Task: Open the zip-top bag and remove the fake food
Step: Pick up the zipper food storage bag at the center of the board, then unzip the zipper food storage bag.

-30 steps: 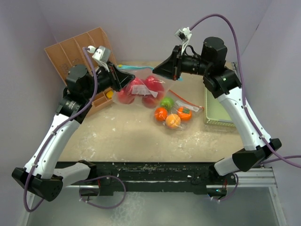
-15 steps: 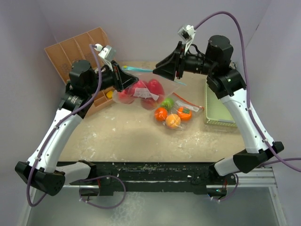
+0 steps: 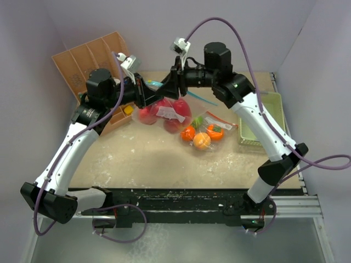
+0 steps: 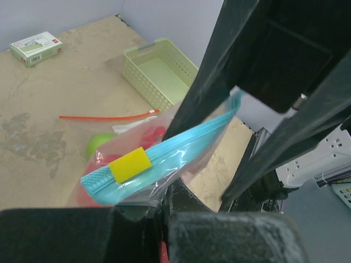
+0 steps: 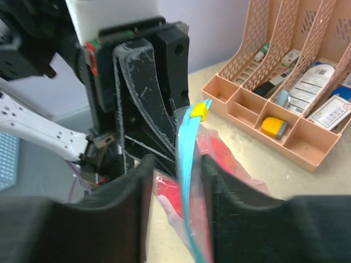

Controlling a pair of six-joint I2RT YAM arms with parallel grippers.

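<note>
Left end effector (image 3: 149, 95) pinched the blue edge of the zip-top bag (image 3: 174, 114), arm reaching inward. Right end effector (image 3: 169, 89) faced it, jaws parted astride that strip. Red fake food (image 3: 145, 115) sat inside the bag.

This is a robot lab. 2 robot arms, the left arm (image 3: 66, 159) and the right arm (image 3: 263, 129), are fixed to a black bar (image 3: 181, 197) at the edge of a scuffed table (image 3: 142, 159). Plain purple walls (image 3: 164, 33) box it in. Purple cables (image 3: 216, 18) loop loose.
</note>
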